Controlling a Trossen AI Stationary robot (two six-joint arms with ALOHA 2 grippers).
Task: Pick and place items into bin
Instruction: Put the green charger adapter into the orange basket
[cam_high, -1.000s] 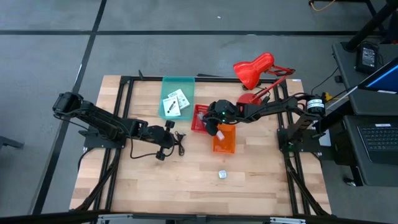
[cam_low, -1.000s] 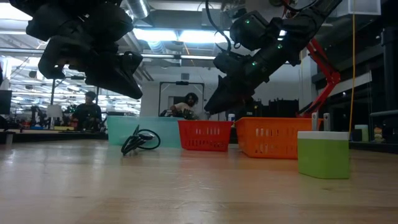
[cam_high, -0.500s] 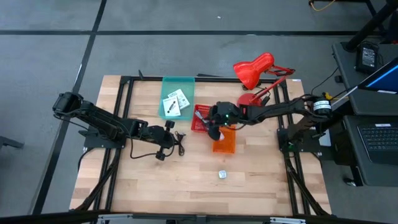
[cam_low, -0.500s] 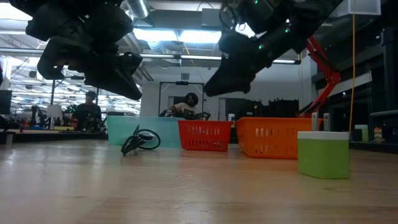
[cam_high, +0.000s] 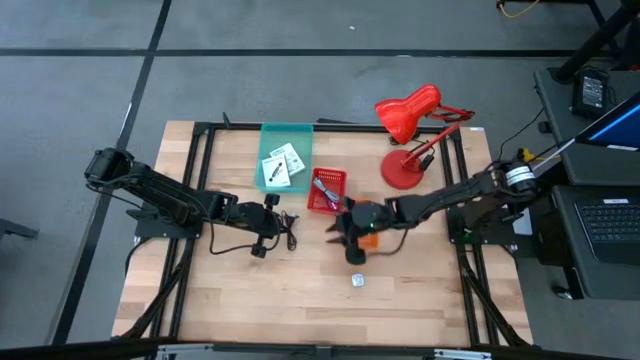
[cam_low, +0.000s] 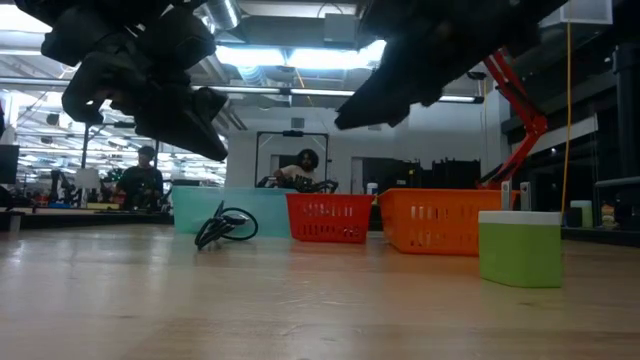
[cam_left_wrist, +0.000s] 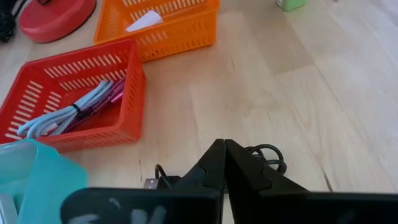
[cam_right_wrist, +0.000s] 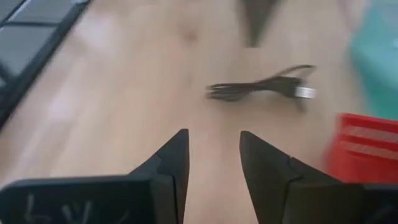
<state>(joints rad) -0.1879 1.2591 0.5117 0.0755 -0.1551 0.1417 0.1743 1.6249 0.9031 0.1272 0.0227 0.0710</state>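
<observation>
A black cable (cam_high: 290, 232) lies coiled on the wood, also seen in the low view (cam_low: 226, 224) and the right wrist view (cam_right_wrist: 260, 88). My left gripper (cam_high: 268, 214) hangs shut above the table just left of the black cable (cam_left_wrist: 267, 155), empty. My right gripper (cam_high: 350, 226) is open and empty in the air over the orange bin's (cam_high: 368, 241) left side, facing the cable. Two white cards (cam_high: 282, 166) lie in the teal bin (cam_high: 287, 135). Pale and pink cables (cam_left_wrist: 74, 112) lie in the red bin (cam_high: 325, 191). A small white and green block (cam_high: 357, 281) stands toward the near edge.
The red desk lamp (cam_high: 408, 112) stands at the far right of the table. The three bins sit in a row across the middle, the orange bin (cam_left_wrist: 168, 25) holding a white piece. Bare wood stretches along the near side around the green block (cam_low: 520, 248).
My right gripper has swung from above the red and orange bins toward the table's near edge, and now hangs over the orange bin's left side, turned to face the black cable. It has stayed open.
</observation>
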